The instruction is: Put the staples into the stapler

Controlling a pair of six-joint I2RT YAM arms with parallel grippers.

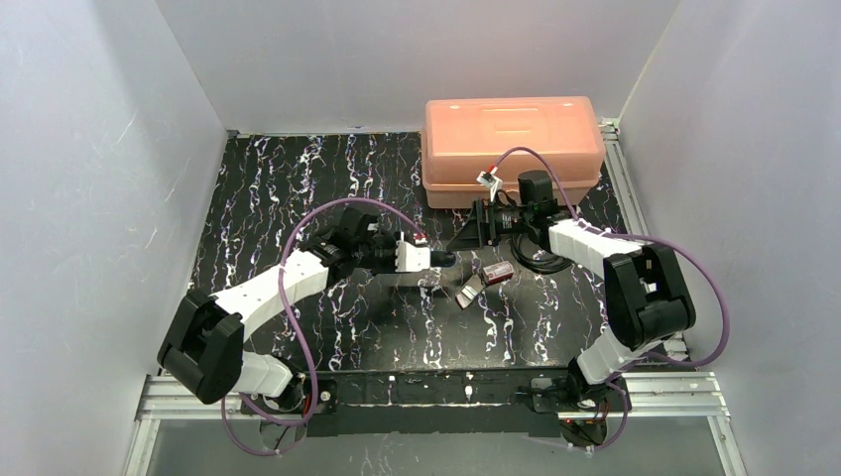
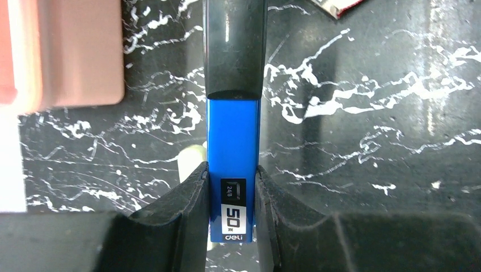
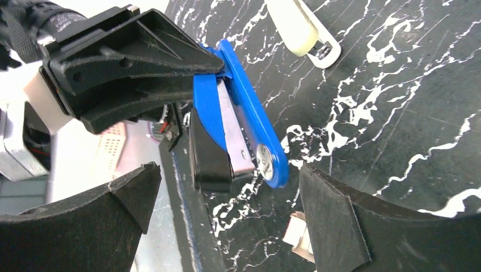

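Note:
My left gripper [image 2: 232,198] is shut on the rear end of a blue stapler [image 2: 233,141] with a black top, held just above the table. In the top view it [image 1: 441,260] sits mid-table. My right gripper [image 3: 227,209] is open and empty, its fingers either side of the stapler's front end [image 3: 249,124] without touching it. In the top view the right gripper [image 1: 468,238] is just behind the stapler. The small red staple box [image 1: 496,270] and its pale slide-out tray [image 1: 468,291] lie on the table to the right. The tray's corner shows in the right wrist view [image 3: 298,238]. I cannot make out any staple strips.
A large orange-pink plastic case [image 1: 514,149] stands at the back right. A coiled black cable [image 1: 540,260] lies under the right arm. A cream-white tool [image 3: 295,28] lies on the table beyond the stapler. White walls enclose the black marbled table [image 1: 298,178].

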